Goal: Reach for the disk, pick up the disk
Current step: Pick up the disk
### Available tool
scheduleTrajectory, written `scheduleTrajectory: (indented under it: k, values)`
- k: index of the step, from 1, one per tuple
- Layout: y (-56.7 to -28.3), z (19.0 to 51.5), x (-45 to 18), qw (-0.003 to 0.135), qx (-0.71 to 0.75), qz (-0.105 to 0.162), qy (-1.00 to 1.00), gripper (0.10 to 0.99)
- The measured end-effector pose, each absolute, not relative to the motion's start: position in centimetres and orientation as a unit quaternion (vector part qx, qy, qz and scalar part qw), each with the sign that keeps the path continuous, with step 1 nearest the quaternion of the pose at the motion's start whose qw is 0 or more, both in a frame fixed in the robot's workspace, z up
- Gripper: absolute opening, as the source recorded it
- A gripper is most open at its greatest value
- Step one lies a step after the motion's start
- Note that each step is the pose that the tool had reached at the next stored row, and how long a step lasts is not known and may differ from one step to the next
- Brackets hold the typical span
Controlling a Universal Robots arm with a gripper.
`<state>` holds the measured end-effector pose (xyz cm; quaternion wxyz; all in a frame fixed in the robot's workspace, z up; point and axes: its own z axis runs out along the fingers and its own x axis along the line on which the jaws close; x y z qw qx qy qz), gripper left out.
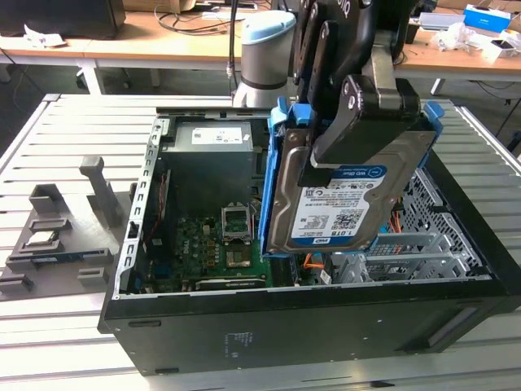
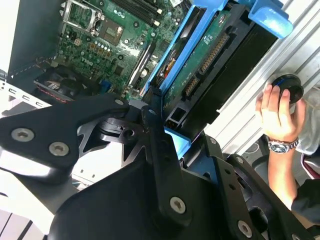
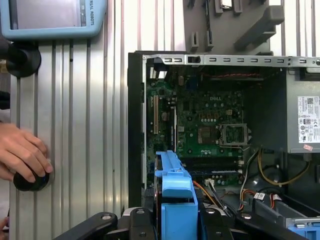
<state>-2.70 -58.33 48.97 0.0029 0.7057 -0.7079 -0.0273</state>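
The disk (image 1: 346, 213) is a silver hard drive with a blue-and-white barcode label and a blue bracket (image 1: 271, 175) along its sides. It hangs tilted above the open computer case (image 1: 285, 326), clear of the drive cage. My gripper (image 1: 326, 159) is shut on it, one black finger (image 1: 342, 134) lying across the label face. In the second wrist view the disk (image 2: 202, 57) is seen from its edge with its green board and connector, held between the black fingers (image 2: 155, 125). In the first wrist view the bracket's blue end (image 3: 175, 195) rises between the fingers (image 3: 137, 220).
Under the disk lie the motherboard (image 1: 212, 236) and the grey drive cage (image 1: 423, 236). Grey fixtures (image 1: 57, 236) stand on the slatted metal table at the exterior view's left. A person's hand (image 3: 22, 152) rests on a black knob beside the case, near a control tablet (image 3: 50, 20).
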Motion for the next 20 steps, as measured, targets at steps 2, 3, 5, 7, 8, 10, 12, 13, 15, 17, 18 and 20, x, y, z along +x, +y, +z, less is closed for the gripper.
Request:
scheduleTrajectory:
  k: [2,3,5,7,8,10,12,13,15,17,18,20]
  values:
    - [-58.3,49.0,-1.8,0.003,0.706,-0.027,-0.708,0.369]
    - [-58.3,48.9,-1.4,0.003,0.706,-0.027,-0.708,0.369]
    - [-58.3,48.9,-0.5,0.003,0.706,-0.027,-0.708,0.369]
    - [-58.3,48.9,0.4,0.004,0.706,-0.027,-0.708,0.369]
    - [-58.3,48.9,0.9,0.004,0.706,-0.027,-0.708,0.369]
    - [-58.3,48.7,1.8,0.005,0.706,-0.026,-0.708,0.369]
    - [-58.3,48.4,2.6,0.005,0.706,-0.027,-0.708,0.369]
    - [-58.2,48.3,2.8,0.005,0.706,-0.027,-0.708,0.369]
    - [-58.2,48.1,3.5,0.006,0.706,-0.028,-0.708,0.369]
    - [-57.7,47.7,4.9,0.007,0.706,-0.029,-0.708,0.369]
    - [-57.4,47.6,5.5,0.008,0.706,-0.030,-0.708,0.369]
    - [-57.0,47.3,6.1,0.008,0.706,-0.030,-0.708,0.369]
